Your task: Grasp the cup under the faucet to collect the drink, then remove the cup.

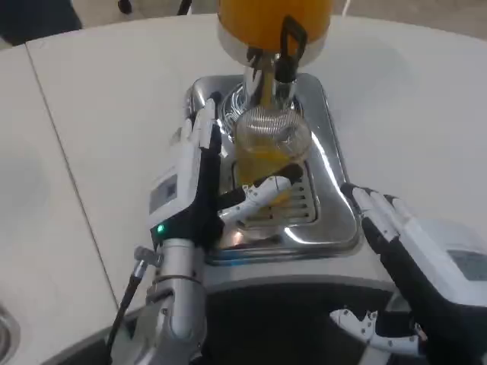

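A clear ribbed cup (pixel 268 148) stands on the shiny metal drip tray (pixel 335 205) directly beneath the faucet (pixel 275 76) of an orange drink dispenser (pixel 274 19), part-filled with orange drink whose level sits around the middle of the glass. The cup is upright, its rim wide and see-through, the liquid glowing yellow against the slotted grille underneath. The robot's left hand (pixel 199 182) is open beside the cup on its left side, fingers (pixel 205 141) running up along the wall and the thumb (pixel 259 194) crossing low in front; it is not holding the cup, though glare off the tray makes the exact contact hard to confirm. To finish the step well, the hand should keep the cup level and centred under the spout until the fill is enough, then draw it straight out toward the robot without tipping, clear of the faucet handle. The right hand (pixel 411 243) hovers apart at the tray's right corner above the white desk (pixel 114 106), fingers spread and holding nothing.
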Robot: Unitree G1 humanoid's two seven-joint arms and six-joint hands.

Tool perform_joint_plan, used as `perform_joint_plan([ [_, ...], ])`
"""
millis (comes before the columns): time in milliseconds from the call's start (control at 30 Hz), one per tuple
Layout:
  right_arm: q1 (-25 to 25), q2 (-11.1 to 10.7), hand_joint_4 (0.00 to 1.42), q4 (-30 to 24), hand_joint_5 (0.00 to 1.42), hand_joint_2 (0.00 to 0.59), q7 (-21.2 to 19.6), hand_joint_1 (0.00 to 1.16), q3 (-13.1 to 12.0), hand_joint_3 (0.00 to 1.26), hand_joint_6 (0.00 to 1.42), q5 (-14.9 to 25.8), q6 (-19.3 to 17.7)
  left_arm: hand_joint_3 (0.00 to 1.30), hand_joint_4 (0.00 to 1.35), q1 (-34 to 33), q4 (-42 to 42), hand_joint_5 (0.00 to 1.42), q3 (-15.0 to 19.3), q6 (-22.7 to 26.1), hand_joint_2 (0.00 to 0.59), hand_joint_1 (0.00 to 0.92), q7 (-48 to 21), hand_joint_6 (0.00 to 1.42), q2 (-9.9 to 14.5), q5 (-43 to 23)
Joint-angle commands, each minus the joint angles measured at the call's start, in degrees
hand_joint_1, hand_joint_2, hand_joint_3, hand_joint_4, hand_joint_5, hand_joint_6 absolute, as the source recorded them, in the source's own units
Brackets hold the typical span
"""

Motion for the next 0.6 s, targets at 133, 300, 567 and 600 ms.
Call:
perform_joint_plan([
  [133,-1.91,0.88,0.00,0.88,0.00,0.349,2.42,0.67,-0.11,0.00,0.08,-1.76,2.29,0.00,0.00,-1.18,2.54,0.02,-1.52,-1.72,0.039,0.292,0.77,0.06,-1.19,-0.34],
  [300,-3.36,1.54,0.00,1.46,0.00,0.347,3.39,0.66,-0.06,0.00,0.08,-2.23,3.51,0.00,0.00,-1.30,3.43,0.06,-2.41,-2.78,0.041,0.319,1.34,0.10,-1.45,-0.08],
  [567,-6.13,2.38,0.00,3.43,0.00,0.347,4.70,0.66,-0.13,0.00,0.08,-2.62,5.78,0.00,0.00,-3.85,7.51,0.10,-2.18,-2.52,0.044,0.326,2.47,0.14,-2.97,-1.11],
  [600,-6.44,2.59,0.00,3.57,0.00,0.347,4.95,0.66,-0.27,0.00,0.08,-2.59,6.37,0.00,0.00,-4.16,7.93,0.11,-2.23,-2.52,0.044,0.326,2.65,0.15,-3.11,-1.15],
])
